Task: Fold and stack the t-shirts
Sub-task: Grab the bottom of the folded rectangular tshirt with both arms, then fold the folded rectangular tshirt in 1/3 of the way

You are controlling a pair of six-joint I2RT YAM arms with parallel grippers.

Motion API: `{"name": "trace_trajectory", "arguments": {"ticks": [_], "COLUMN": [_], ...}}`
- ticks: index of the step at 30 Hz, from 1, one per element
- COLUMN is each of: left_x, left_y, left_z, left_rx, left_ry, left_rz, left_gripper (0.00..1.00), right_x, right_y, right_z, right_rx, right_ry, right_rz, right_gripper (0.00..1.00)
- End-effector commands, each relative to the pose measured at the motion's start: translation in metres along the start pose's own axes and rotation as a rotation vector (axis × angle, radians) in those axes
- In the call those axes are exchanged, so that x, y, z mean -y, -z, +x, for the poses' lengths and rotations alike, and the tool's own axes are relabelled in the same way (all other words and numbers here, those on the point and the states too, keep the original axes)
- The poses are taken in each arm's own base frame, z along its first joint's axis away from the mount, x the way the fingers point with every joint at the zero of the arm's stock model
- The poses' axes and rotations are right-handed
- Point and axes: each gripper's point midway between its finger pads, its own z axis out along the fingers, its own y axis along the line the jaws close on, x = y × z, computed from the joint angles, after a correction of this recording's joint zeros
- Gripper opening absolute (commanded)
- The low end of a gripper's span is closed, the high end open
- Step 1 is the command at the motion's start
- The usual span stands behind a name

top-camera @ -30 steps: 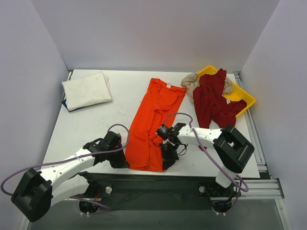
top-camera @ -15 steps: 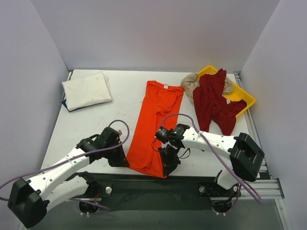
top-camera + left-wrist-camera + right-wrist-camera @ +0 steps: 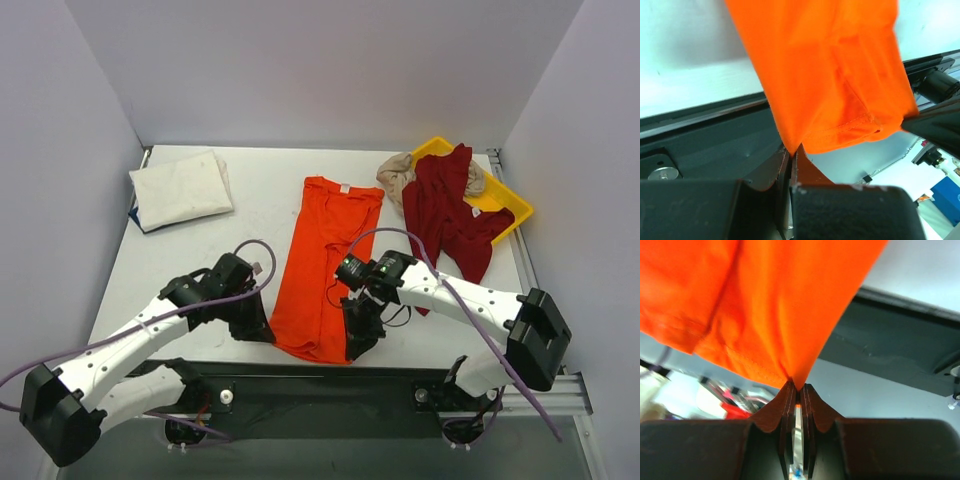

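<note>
Here, the only labels in sight are small pale tags at the collar of the orange t-shirt and on the dark red t-shirt, too small to read. That shirt lies lengthwise down the middle of the bench, collar toward the far edge and hem at the near edge. The left gripper is pinched tight on the hem's left corner, and the cloth comes straight out from between its closed fingertips. The right gripper is clamped the same way on the hem's right corner, with a fold of orange squeezed between its fingers. The white t-shirt lies folded at the far left corner. At the far right corner the dark red t-shirt drapes out of the yellow tray, with the beige t-shirt bunched at its left.
</note>
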Motion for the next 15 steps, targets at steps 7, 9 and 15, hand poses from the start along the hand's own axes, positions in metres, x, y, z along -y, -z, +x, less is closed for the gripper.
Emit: {"name": "trace_trajectory", "arguments": {"ticks": [7, 9, 15], "left_x": [0.055, 0.06, 0.077], "left_y": [0.008, 0.005, -0.009], "left_z": [-0.074, -0.088, -0.124], "left_rx": [0.165, 0.18, 0.203], "left_ry": [-0.071, -0.065, -0.056], "left_rz": [0.131, 0.135, 0.188], "left_gripper": [0.0, 0.0, 0.0], "right_x": [0.015, 0.017, 0.025], "right_y": [0.04, 0.043, 0.057], "right_z": [-0.057, -0.068, -0.104], "right_rx": [0.136, 0.151, 0.216], "right_ry": [-0.062, -0.066, -0.11], "right_rz": [0.031, 0.042, 0.059], "right_gripper": [0.0, 0.0, 0.0]}}
